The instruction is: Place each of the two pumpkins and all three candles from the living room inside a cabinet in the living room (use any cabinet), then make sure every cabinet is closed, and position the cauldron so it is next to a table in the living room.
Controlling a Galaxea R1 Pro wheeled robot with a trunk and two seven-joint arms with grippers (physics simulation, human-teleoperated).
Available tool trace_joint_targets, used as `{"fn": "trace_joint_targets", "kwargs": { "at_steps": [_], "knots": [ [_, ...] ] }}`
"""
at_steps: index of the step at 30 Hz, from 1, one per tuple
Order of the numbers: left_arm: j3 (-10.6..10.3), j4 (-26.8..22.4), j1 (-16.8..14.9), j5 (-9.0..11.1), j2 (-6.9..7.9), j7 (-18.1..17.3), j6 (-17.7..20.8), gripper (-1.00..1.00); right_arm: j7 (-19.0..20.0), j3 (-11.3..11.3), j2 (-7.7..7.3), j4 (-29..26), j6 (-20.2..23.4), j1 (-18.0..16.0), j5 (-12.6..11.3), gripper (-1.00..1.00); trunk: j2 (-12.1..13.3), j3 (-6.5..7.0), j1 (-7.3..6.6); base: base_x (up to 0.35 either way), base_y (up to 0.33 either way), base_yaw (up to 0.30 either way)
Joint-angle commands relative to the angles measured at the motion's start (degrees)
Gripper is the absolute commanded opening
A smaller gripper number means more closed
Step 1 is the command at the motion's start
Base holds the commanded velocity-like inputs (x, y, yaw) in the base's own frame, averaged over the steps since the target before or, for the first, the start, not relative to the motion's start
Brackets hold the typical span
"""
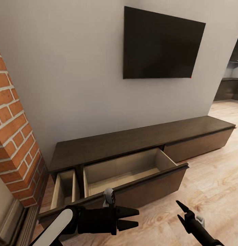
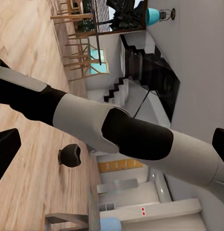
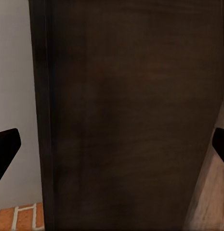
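Parked in front of the cabinet [image 1: 139, 143], low dark unit under the wall TV [image 1: 161, 44], brick fireplace [image 1: 15, 136] at my left. Two drawers stand pulled out: a wide one [image 1: 132, 171] with a bare pale interior, and a narrow one [image 1: 64, 189] beside it; I see nothing in either. The drawer front farther along looks flush.

Left pincer [image 1: 132, 218] hangs just before the wide drawer front, tips spread, nothing between them. Right pincer [image 1: 182, 212] sits over the floor planks, also spread and empty.

In the left wrist view the cauldron [image 2: 70, 155] sits on the wood floor, well apart from me, with the right arm [image 2: 116, 130] crossing in front.

Judgement: the cauldron looks rigid, glossy and likely slippery on its belly; I'd pinch the rim at the mouth. The drawers should slide with a flat push on the front.
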Motion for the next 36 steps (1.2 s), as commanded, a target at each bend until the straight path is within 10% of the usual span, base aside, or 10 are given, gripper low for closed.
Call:
{"fn": "trace_joint_targets", "kwargs": {
  "at_steps": [1,36],
  "knots": [
    [-0.1,0.0,-0.1,-0.5,0.04,-0.6,0.0,1.0,0.2,0.4,-0.02,0.1,0.4,0.1,-0.6,1.0,0.0,-0.05,-0.01,0.0,0.0,0.0],
    [-0.1,0.0,0.0,-0.4,0.21,-0.9,0.1,1.0,0.1,0.4,-0.02,4.3,-0.5,2.4,-0.5,1.0,0.0,-0.05,-0.01,-0.054,0.012,0.0]
  ]
}}
